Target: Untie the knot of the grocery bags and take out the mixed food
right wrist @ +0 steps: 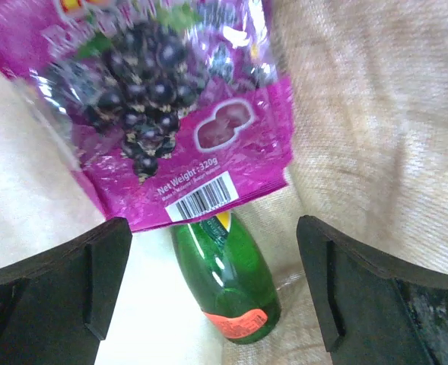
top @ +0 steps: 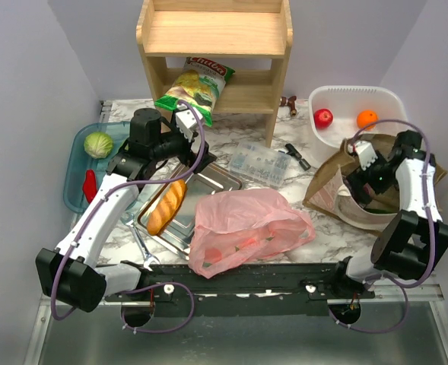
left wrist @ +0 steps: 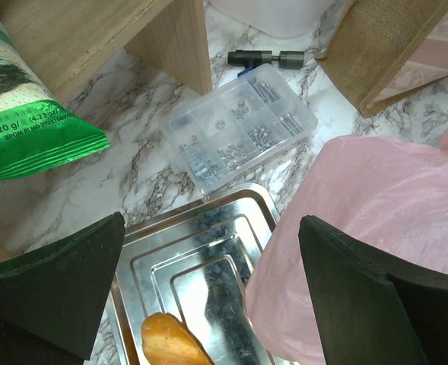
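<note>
Ahead of the right gripper [right wrist: 212, 228], spread wide and empty, lie the purple packet [right wrist: 170, 99] and green bottle [right wrist: 227, 281].

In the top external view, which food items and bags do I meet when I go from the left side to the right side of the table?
cabbage → bread loaf → pink plastic bag → red apple → orange
</note>
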{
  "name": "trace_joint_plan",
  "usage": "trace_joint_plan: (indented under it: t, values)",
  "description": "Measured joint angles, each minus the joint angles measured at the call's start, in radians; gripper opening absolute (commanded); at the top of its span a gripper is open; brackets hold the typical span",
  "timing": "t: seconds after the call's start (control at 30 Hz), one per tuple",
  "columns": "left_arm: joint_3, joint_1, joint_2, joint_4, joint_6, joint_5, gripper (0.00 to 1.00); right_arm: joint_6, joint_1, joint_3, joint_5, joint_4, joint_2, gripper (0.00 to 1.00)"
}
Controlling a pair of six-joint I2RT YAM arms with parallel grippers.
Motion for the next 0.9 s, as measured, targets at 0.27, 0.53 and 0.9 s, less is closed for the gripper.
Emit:
trace_joint_plan:
  t: [0.27, 0.53, 0.9]
  values:
    - [0.012, 0.0, 0.0, -0.016, 0.001, 0.002, 0.98, -0.056, -0.043, 0.323, -0.228, -0.19, -0.041, 0.94]
    - [0.012, 0.0, 0.0, -0.016, 0.0, 0.004, 0.98, -0.168, -0.192, 0.256, -0.257, -0.247, 0.03, 0.98]
    - [0.013, 0.0, 0.003, -0.044, 0.002, 0.005, 0.98, -0.148, -0.166, -0.127, -0.195, 0.061, 0.095, 0.95]
